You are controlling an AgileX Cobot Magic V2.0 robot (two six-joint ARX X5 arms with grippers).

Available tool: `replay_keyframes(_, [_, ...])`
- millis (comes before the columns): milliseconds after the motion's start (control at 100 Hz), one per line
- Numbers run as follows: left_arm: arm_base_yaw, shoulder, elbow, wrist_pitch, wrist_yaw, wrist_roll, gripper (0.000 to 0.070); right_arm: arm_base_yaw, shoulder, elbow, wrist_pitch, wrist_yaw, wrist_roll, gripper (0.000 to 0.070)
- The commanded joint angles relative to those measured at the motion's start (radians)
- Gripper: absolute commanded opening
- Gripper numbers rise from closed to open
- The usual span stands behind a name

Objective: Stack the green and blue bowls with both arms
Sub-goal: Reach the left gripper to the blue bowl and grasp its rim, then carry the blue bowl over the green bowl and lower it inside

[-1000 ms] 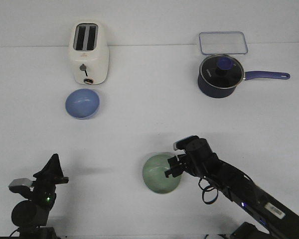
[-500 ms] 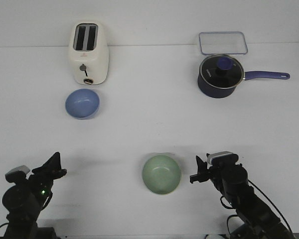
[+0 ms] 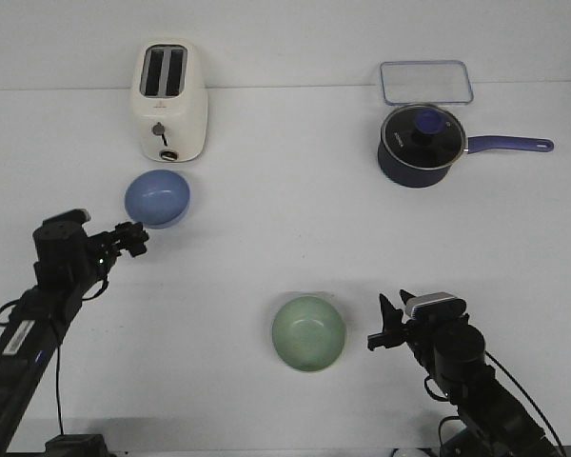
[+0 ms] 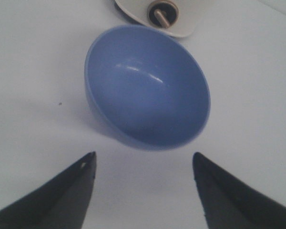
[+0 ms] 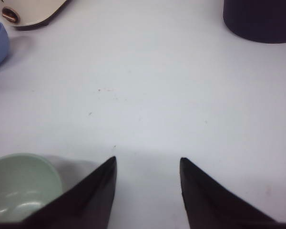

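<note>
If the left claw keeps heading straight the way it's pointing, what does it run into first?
Most likely the blue bowl: the left claw is open and aimed at it, fingers apart and not touching.

white table [image 3: 285, 238], blue bowl [image 3: 157, 198], green bowl [image 3: 308, 332], toaster [image 3: 169, 102], saucepan [image 3: 423, 145]

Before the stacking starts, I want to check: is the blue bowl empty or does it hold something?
Empty. The left wrist view looks straight into the blue bowl and shows only its bare inside.

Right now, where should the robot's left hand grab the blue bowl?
Probably the rim nearest the left gripper, one finger inside and one outside. The blue bowl sits upright, open-topped and empty, and looks too wide to span; the toaster crowds its far side.
</note>
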Motion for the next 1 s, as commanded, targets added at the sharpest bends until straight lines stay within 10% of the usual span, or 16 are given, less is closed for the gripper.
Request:
replay_keyframes(0, [0.007, 0.101, 0.048, 0.022, 0.002, 0.021, 0.0455, 0.003, 0.003, 0.006, 0.009, -0.001, 0.005, 0.0264])
replay_keyframes(430, [0.045, 0.528, 0.278, 0.055, -0.002, 0.010, 0.0451, 0.003, 0.003, 0.006, -0.025, -0.011, 0.005, 0.0264])
replay_keyframes(640, [0.045, 0.555, 0.309, 0.090, 0.004, 0.010, 0.0000, 0.001, 0.003, 0.006, -0.028, 0.002, 0.005, 0.0264])
replay_keyframes(990, [0.028, 0.398, 0.310, -0.009, 0.163, 0.025, 0.0013, -0.070, 0.063, 0.006, 0.000, 0.025, -0.046, 0.0264])
